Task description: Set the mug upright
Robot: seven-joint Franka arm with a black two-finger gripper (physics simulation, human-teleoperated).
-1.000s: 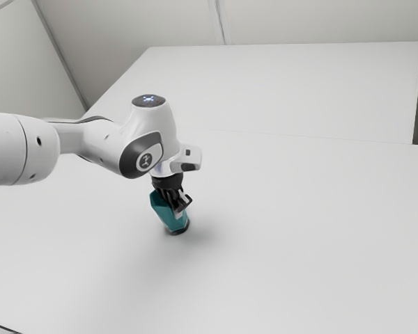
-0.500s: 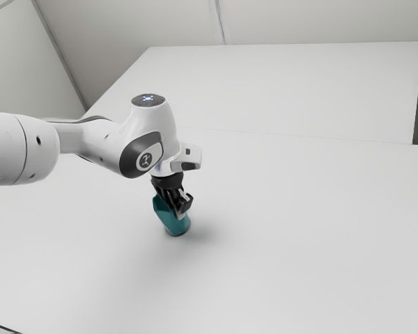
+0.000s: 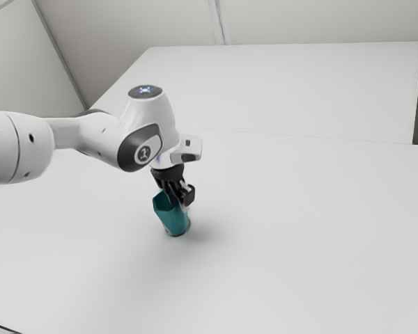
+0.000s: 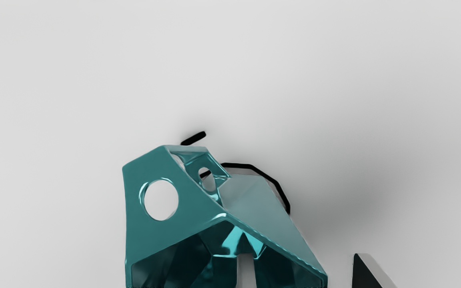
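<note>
gripper (image 3: pixel 181 197) up at the mug's top, a little higher than in the earlier frames, with the arm (image 3: pixel 90 132) raised slightly too. its fingers stand well spread: in the wrist view one finger (image 4: pixel 364 276) is out past the mug's wall, with a strip of bare table between the two, so the mug is not clamped. the other finger i can't make out for certain.

the teal mug (image 3: pixel 174 218) has its base down on the table (image 3: pixel 299 229), below the gripper, and its top leans toward the exterior view's left. whether the base sits fully flat i cannot tell. compared with a second ago, more of the mug shows near its top, because the gripper has lifted away from it, and the dark band that showed under its base then has mostly gone from sight. its place on the table has hardly changed; between the last two frames the mug looks nearly the same and most of the motion is the gripper's.

from the wrist, the mug's mouth opens toward the gripper, and a flat teal panel (image 4: pixel 138 236) with a round hole in it stands to one side of the body. a black edge (image 4: pixel 280 192) curves out past the body, low against the table.
</note>
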